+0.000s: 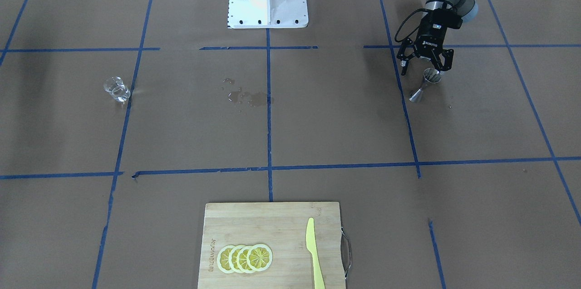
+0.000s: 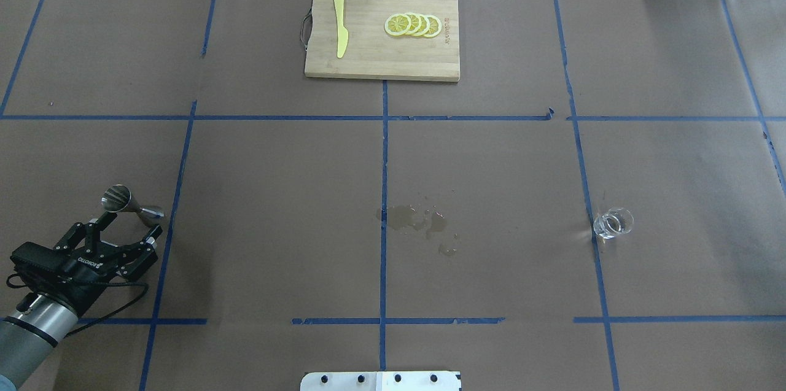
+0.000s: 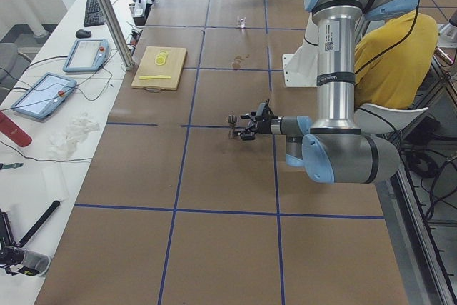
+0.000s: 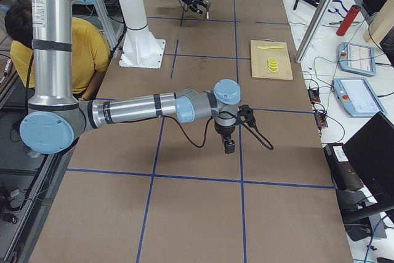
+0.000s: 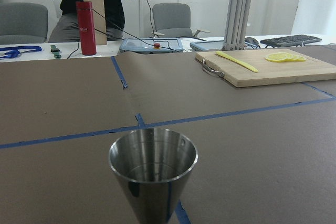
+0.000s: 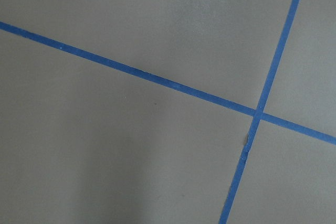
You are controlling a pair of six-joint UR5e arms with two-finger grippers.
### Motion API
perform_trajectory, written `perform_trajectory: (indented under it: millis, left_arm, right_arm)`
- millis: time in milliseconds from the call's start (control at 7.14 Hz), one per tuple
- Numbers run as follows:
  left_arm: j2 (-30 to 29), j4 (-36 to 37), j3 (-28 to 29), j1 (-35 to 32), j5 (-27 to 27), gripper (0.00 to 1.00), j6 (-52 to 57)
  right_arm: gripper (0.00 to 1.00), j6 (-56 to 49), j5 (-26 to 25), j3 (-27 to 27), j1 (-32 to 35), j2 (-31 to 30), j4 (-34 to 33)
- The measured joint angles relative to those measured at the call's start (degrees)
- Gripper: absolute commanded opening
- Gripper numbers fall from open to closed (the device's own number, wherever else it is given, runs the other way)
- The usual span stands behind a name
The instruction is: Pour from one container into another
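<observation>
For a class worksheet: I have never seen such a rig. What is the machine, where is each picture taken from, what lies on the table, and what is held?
Two robot arms work at a paper-covered table. Two pictures look down on it, one from behind the robot, one facing it. Two look from the table's ends, and two come from wrist cameras. The left gripper is open close to a steel jigger, holding nothing. The right gripper hangs over bare table; open or shut, I cannot tell. A glass cup stands far off, a wet patch lies mid-table, and a cutting board carries lemon slices and a yellow knife.
</observation>
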Motion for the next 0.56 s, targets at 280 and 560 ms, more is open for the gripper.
perform_trajectory:
  millis: [280, 560]
  left_arm:
    - [-0.08, 0.03, 0.5, -1.09, -0.01, 0.99, 0.0]
    - [-0.8, 0.25, 1.58, -2.91, -0.26, 0.99, -0.02]
  right_arm:
    - [1.0, 0.0, 0.01, -0.02, 0.0, 0.0, 0.0]
    - [1.0, -0.02, 0.01, -0.02, 0.0, 0.01, 0.0]
